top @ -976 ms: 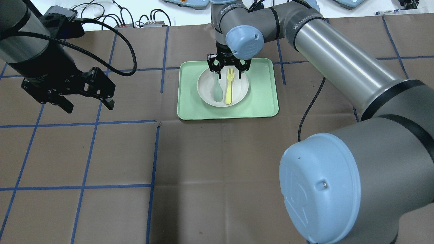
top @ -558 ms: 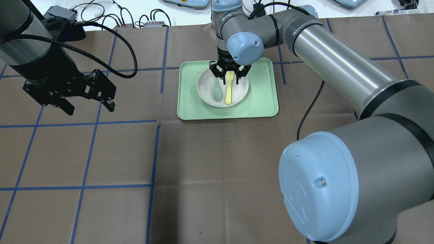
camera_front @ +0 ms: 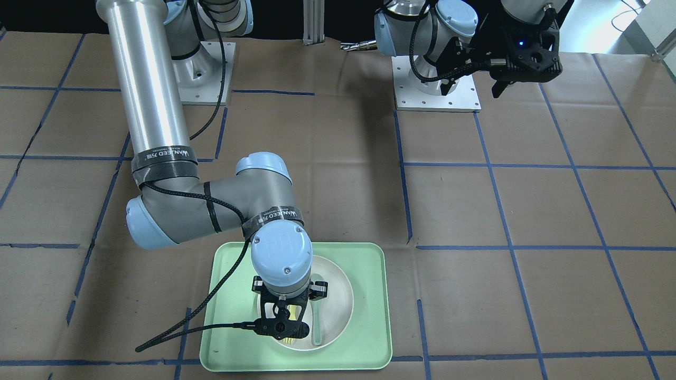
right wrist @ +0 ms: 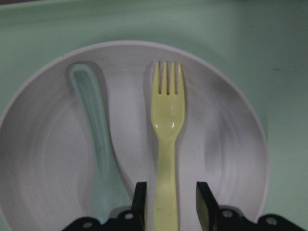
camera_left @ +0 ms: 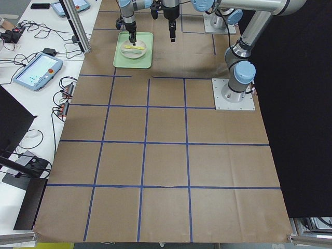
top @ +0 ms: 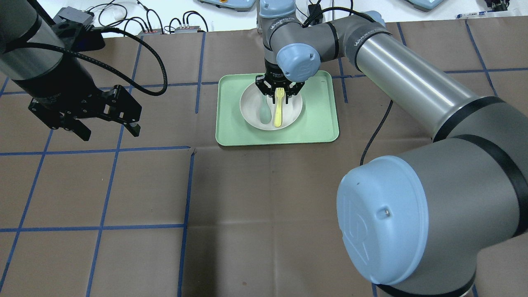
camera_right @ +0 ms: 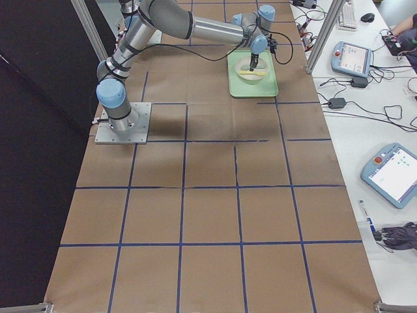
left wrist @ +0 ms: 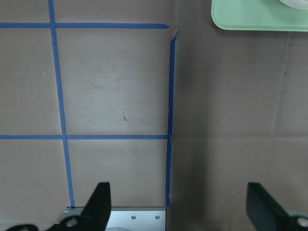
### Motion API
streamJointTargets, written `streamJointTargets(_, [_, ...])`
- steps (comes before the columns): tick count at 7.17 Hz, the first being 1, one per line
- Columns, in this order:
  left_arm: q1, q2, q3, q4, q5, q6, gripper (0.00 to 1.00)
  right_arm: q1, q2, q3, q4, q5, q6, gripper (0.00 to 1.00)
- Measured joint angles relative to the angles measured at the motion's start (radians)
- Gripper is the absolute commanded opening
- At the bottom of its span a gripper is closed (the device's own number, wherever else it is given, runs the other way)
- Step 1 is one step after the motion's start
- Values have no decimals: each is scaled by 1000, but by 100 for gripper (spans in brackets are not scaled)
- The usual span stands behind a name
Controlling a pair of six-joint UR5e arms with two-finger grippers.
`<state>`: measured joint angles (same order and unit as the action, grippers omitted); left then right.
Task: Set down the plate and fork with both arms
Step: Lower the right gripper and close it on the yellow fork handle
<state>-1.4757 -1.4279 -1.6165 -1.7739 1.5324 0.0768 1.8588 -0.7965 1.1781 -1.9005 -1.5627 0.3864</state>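
Now, from the front-facing camera the plate (camera_front: pixel 338 295) is a round, shallow, off-white dish with a raised rim, lying inside the mint-green tray (camera_front: pixel 369 327). The right arm's wrist hangs over it and covers most of the fork (camera_front: pixel 288 341). Only the pale-yellow tine end pokes out below the right gripper (camera_front: pixel 288 322), beside a grey-green spoon (camera_front: pixel 317 327).

Overhead, the fork lies lengthwise on the plate, parallel to the spoon, tines toward the far side. The right gripper's black fingers come down on either side of it near the tines and hide a little of the plate's far rim. The left gripper (top: pixel 109 132) hangs over the brown table (top: pixel 247 206), well apart from the tray, jaws spread wide and holding nothing.

Both side cameras show the plate as a small pale disc on the far tray. The fork is probably the yellow fleck on it, and neither gripper's jaws can be read there.

The left wrist camera shows two fingertips far apart above blue tape lines (left wrist: pixel 169 96). The tray's corner and a sliver of plate are cut off at the top edge.

The right wrist camera shows the slim fork with short tines, its handle running down between the two fingers (right wrist: pixel 140 199). The jaws are narrow and straddle the handle, with a thin gap on each side. The handle's end is cut off below.
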Motion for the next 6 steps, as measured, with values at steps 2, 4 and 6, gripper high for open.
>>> streamJointTargets(2, [0, -5, 0, 0, 0, 1, 100, -2, 10, 2, -9, -3, 3, 45])
streamJointTargets(4, [1, -6, 0, 1, 0, 2, 100, -3, 18, 5, -9, -4, 3, 45])
streamJointTargets(6, [2, -6, 0, 0, 1, 3, 100, -2, 30, 6, -5, -2, 3, 43])
